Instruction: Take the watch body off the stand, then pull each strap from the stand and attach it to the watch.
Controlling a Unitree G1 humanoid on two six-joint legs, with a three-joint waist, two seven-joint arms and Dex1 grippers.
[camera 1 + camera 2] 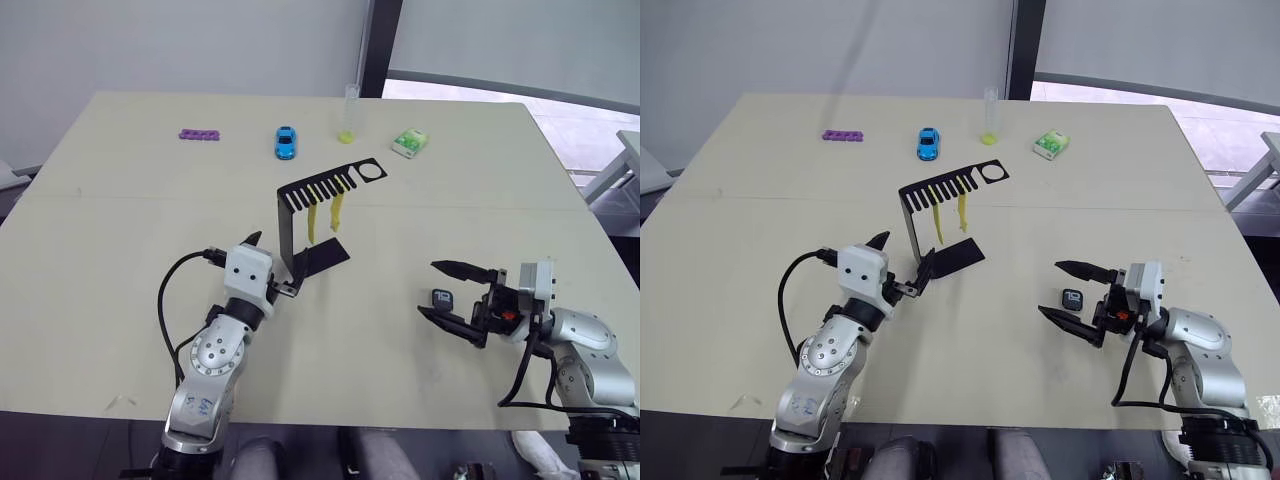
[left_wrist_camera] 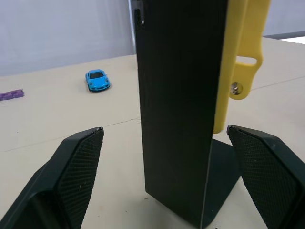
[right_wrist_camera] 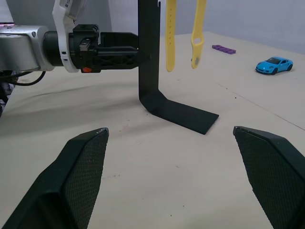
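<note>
Bare desk [image 1: 400, 230] lies open between the stand [image 1: 292, 225] and the right tool [image 1: 450, 292], whose spread fingers hover higher than the watch [image 1: 443, 298]. The left tool [image 1: 268, 265] straddles the stand's upright. Two straps [image 1: 324, 212] hang under the top plate.

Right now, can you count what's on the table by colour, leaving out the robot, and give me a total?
Yellow: 2, both straps
Black: 2, stand, watch body
Blue: 1, toy car
Purple: 1, bar
Green and white: 1, packet
Clear with a yellow bottom: 1, tube
Total: 8
</note>
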